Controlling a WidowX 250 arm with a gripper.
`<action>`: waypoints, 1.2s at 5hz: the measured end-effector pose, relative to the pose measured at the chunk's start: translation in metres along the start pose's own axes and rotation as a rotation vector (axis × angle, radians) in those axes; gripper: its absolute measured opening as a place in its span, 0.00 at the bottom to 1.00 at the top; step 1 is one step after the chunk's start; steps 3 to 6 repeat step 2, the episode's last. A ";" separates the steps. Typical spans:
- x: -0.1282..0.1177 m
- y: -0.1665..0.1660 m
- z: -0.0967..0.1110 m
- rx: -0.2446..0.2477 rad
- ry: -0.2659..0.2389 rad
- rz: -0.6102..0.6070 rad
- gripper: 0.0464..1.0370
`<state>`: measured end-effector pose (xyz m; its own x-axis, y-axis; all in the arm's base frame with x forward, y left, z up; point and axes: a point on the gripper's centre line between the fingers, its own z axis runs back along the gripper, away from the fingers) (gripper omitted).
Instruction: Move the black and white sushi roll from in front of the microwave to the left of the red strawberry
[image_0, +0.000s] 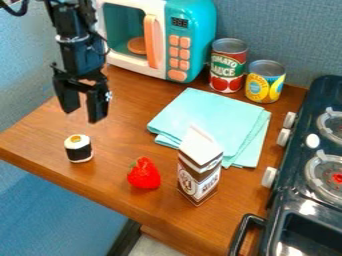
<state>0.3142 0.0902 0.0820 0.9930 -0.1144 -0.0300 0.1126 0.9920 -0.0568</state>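
Observation:
The black gripper (83, 111) hangs over the left part of the wooden table, its two fingers apart with nothing between them. Nearest to it, a little lower in the view, a sushi roll (79, 149) with a black band, white ends and a yellow centre stands upright. Right of the roll lies a red strawberry (143, 174) with a bit of green. Beside the strawberry a brown and white milk carton (199, 167) stands upright, in front of a folded turquoise cloth (207, 119).
A toy microwave (189, 40) stands at the back. Right of it are a red tomato can (228, 66) and a yellow can (265, 82). A dark toy stove (300, 187) with white knobs lines the right side. The wooden table's (47, 167) front edge slants across the lower left.

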 end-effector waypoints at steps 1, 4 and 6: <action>0.023 -0.004 -0.002 0.043 0.005 -0.034 0.96; 0.039 -0.009 -0.004 0.034 -0.011 -0.059 0.96; 0.039 -0.009 -0.004 0.034 -0.011 -0.059 0.96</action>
